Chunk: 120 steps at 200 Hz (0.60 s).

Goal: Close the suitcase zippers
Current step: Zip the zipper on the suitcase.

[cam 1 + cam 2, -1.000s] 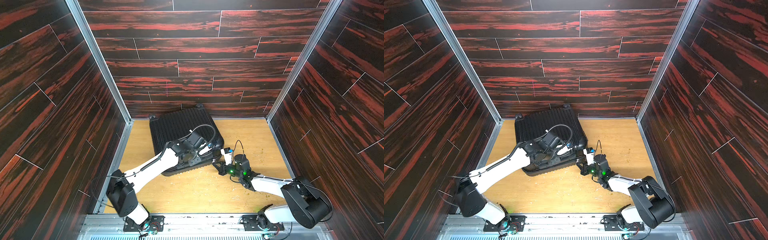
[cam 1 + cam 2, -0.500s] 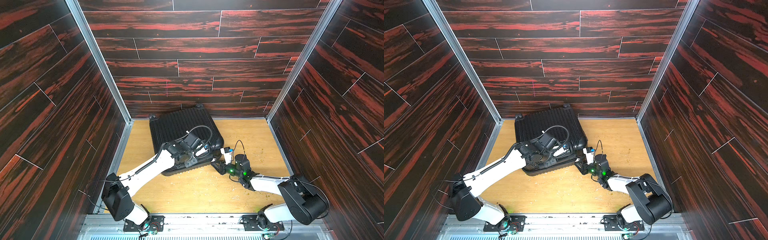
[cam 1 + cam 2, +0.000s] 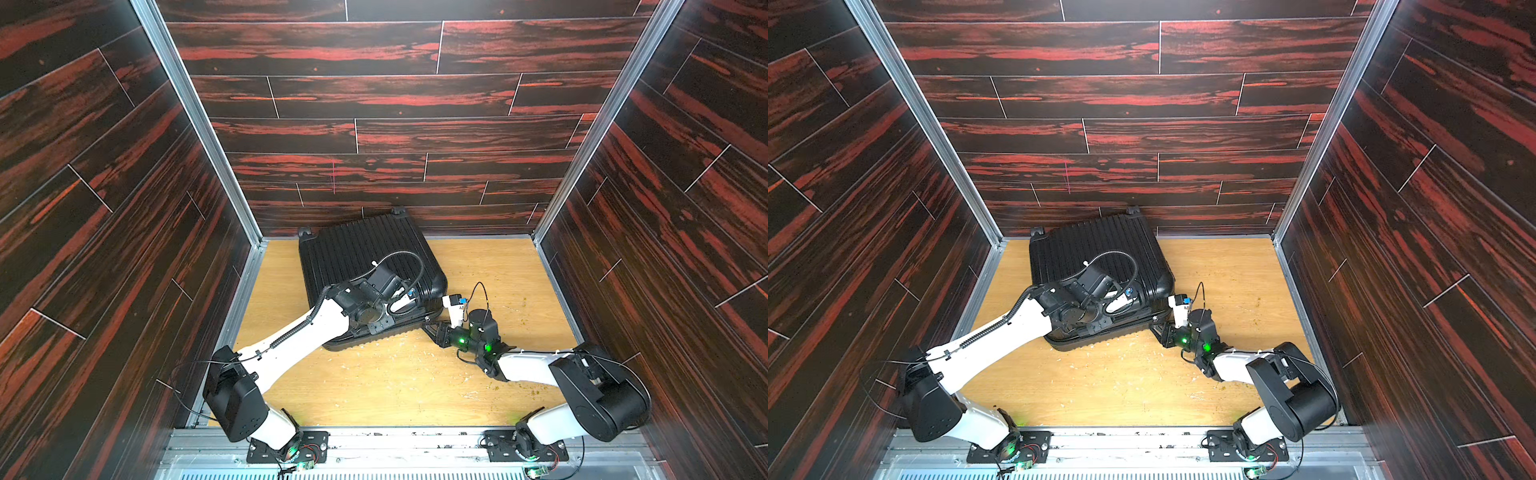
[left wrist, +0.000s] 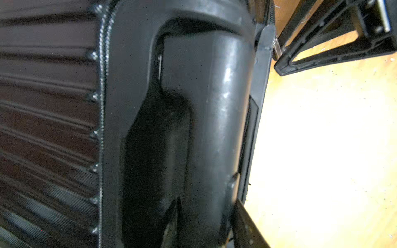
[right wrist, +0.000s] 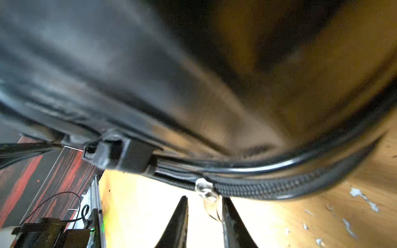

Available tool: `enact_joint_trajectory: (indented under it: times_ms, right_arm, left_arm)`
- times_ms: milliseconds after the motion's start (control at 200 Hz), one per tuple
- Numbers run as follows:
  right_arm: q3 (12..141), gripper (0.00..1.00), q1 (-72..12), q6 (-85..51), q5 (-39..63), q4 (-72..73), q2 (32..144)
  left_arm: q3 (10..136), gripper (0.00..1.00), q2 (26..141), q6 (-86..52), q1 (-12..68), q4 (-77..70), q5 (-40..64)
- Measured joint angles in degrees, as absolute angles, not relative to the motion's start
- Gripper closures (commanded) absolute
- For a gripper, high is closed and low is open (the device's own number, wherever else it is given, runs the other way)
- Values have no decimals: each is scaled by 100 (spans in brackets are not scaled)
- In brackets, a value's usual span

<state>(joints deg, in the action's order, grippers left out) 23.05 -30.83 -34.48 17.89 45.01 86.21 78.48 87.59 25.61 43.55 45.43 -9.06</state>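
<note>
Black and ribbed, the suitcase (image 3: pixel 365 257) lies flat on the wooden floor (image 3: pixel 374 386), in its far left part, with the far edge close to the back wall. In both top views the two shells are folded together, so the case itself is shut. What is left is the zip.

In the right wrist view the zipper track (image 5: pixel 279 186) runs round the near right corner of the case as one meshed band, up to the small pale metal pull (image 5: pixel 207 191). Past the pull, the two rows of teeth lie apart on the short run to a black block (image 5: pixel 120 154) on the rim. That stretch looks unclosed. How the zip stands on the other sides cannot be told from these views.

The right gripper (image 5: pixel 204 200) sits low at that corner with its jaws parted by a modest gap. The pull's tab hangs between them, nearer one finger, and nothing is pinched. The left gripper (image 4: pixel 208 223) reaches over the top shell to the near edge, where its fingers flank the handle (image 4: pixel 214 107) but are not yet closed onto it, likely to steady the case.

By the look of it, the task is well on but not done. The right jaws need to close on the tab and draw the slider along the open run toward the block. A second pull, if there is one, is not in view.
</note>
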Motion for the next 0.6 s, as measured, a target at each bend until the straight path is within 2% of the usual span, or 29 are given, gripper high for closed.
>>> enact_joint_trajectory:
  times_ms: [336, 601]
  right_arm:
    - [2305, 100, -3081, -3583, 1837, 4772, 8755]
    - [2298, 100, -3081, -3474, 1796, 4711, 8731]
  left_arm:
    - [7848, 60, 8770, 2571, 4351, 4541, -945]
    - [7848, 59, 8770, 2611, 4351, 4589, -1035]
